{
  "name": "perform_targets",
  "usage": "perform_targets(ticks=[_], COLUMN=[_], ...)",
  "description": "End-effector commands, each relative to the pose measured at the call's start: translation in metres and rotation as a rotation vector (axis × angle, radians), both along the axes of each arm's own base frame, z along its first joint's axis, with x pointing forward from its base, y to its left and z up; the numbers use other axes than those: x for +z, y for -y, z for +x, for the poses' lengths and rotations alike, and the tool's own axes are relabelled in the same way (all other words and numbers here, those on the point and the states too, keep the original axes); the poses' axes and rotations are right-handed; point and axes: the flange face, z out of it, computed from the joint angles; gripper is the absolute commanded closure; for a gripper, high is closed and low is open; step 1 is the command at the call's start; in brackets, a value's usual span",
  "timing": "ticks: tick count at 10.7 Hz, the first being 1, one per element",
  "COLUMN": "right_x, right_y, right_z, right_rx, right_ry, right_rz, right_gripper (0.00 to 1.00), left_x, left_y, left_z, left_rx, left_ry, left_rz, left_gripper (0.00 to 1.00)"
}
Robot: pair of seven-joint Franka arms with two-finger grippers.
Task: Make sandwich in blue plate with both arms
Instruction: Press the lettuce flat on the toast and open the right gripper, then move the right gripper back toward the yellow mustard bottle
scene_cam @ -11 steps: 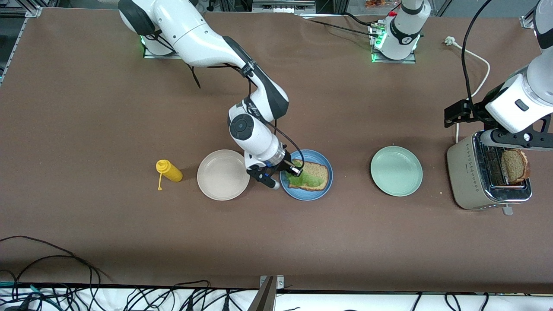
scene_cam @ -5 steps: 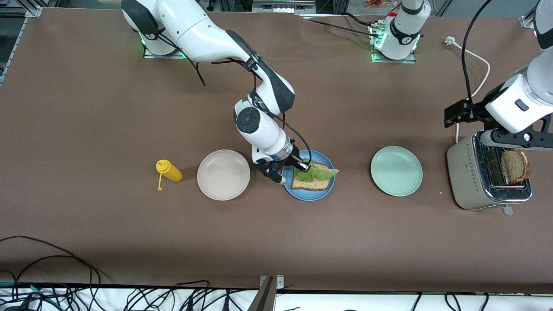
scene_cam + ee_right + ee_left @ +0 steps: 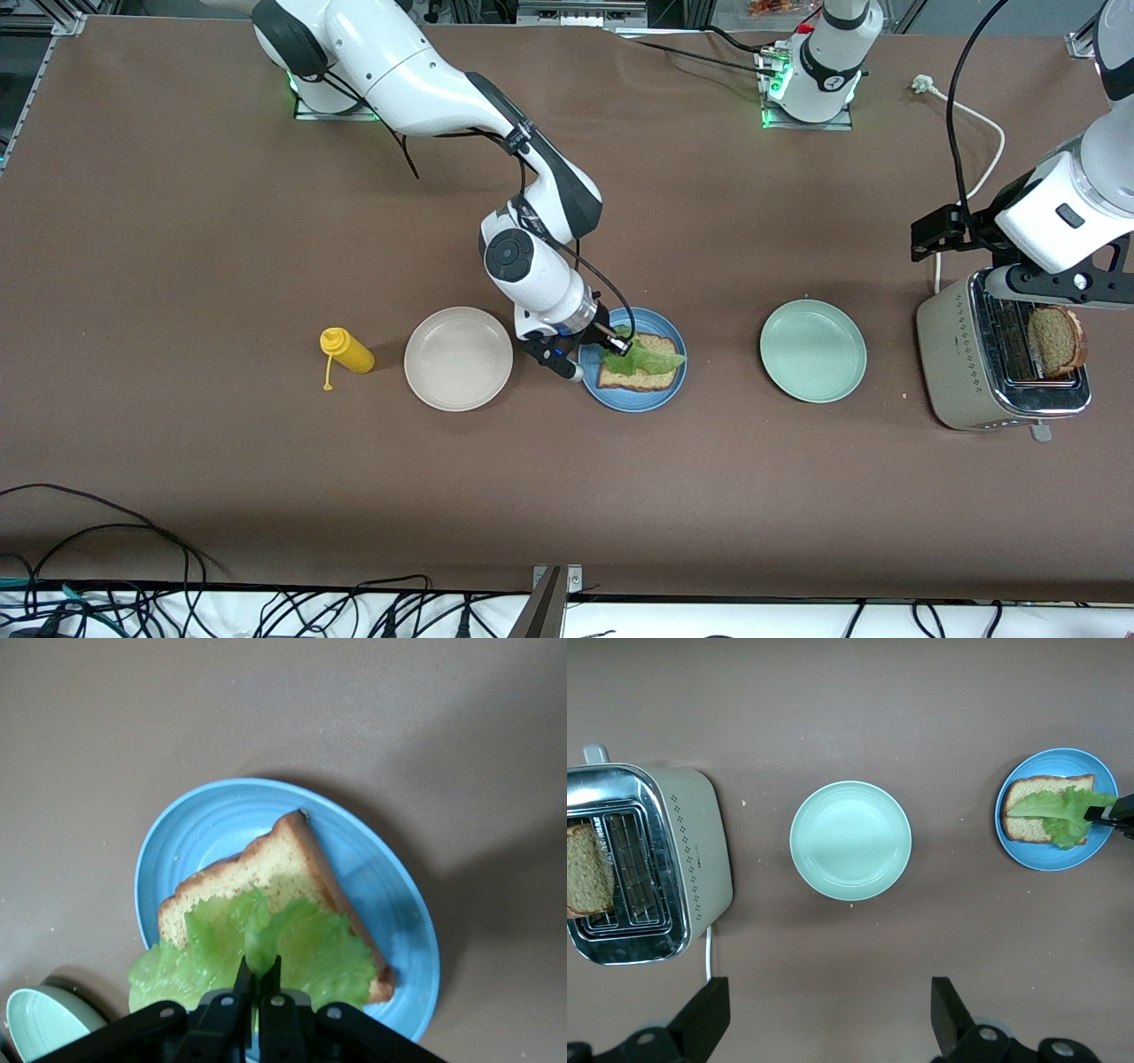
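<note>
The blue plate [image 3: 624,398] lies mid-table with one slice of brown bread [image 3: 642,377] on it. My right gripper [image 3: 617,341] is shut on the stalk end of a ruffled green lettuce leaf [image 3: 651,360], which is draped over the bread's half farther from the front camera. In the right wrist view the fingertips of the right gripper [image 3: 259,979] pinch the lettuce [image 3: 310,943] over the bread [image 3: 275,868] and the plate [image 3: 372,868]. A second bread slice [image 3: 1056,339] stands in the toaster [image 3: 961,372]. My left gripper [image 3: 830,1028] hangs open and empty high over the toaster, waiting.
A pale green plate [image 3: 812,351] lies between the blue plate and the toaster. A beige plate [image 3: 458,358] and a yellow squeeze bottle [image 3: 347,352] lie toward the right arm's end. The toaster's white cable [image 3: 979,115] trails toward the left arm's base.
My right gripper carried the lettuce across the bread toward the toaster, then drew it back a little toward the right arm's end. The left arm has not moved.
</note>
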Motion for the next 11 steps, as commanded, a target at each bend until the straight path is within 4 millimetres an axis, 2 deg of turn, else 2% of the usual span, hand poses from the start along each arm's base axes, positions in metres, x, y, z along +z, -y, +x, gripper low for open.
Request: perform_targets(ticks=[1, 4, 7, 9, 11], right_x=[-0.006, -0.001, 0.022, 0.048, 0.08], right_y=[-0.003, 0.006, 0.019, 0.04, 0.084], right_z=[0.001, 0.003, 0.007, 0.018, 0.027], right_rx=[0.048, 0.179, 0.275, 0.351, 0.469], right_ry=[0.056, 0.048, 0.015, 0.005, 0.002], right_rz=[0.003, -0.064, -0.115, -0.132, -0.15], right_gripper=[0.01, 0.0, 0.0, 0.0, 0.0], left_x=[0.007, 0.007, 0.007, 0.007, 0.007], left_y=[-0.001, -0.001, -0.002, -0.002, -0.002], left_z=[-0.003, -0.003, -0.003, -0.003, -0.003], left_rx=[-0.005, -0.006, -0.005, -0.005, -0.005], left_ry=[0.001, 0.001, 0.001, 0.001, 0.001], left_rz=[0.014, 0.016, 0.014, 0.016, 0.014], left_gripper=[0.0, 0.0, 0.0, 0.0, 0.0])
